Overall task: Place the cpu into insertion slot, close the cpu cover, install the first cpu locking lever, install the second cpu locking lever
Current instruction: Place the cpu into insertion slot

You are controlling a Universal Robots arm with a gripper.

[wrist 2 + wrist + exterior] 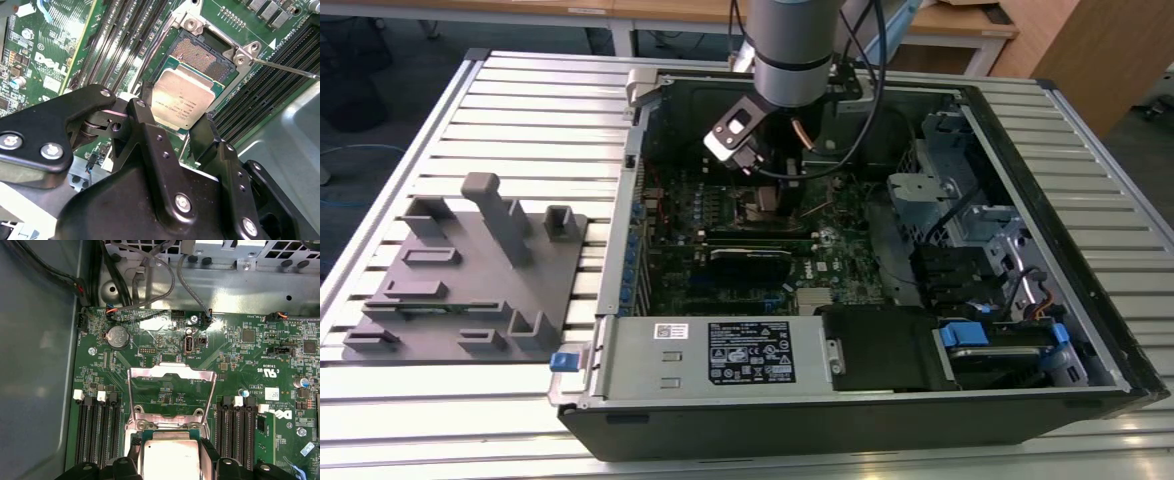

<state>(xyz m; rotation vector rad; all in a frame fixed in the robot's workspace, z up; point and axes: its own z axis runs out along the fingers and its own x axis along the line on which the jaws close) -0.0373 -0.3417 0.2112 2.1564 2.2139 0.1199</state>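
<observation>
Gripper (178,106) clamps cpu (186,97) just above slot (202,55); best lowered level, corners aligned, cover (172,375) standing open.

robotics lab or workshop: slotted aluminium bench (520,110) carrying an opened desktop computer case (854,420) and a grey parts fixture (467,290), robot arm (794,50) above, wooden desks (961,25) behind, dark floor (454,38).

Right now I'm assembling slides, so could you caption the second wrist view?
The gripper holds the cpu over the uncovered insertion slot on the green motherboard.
</observation>
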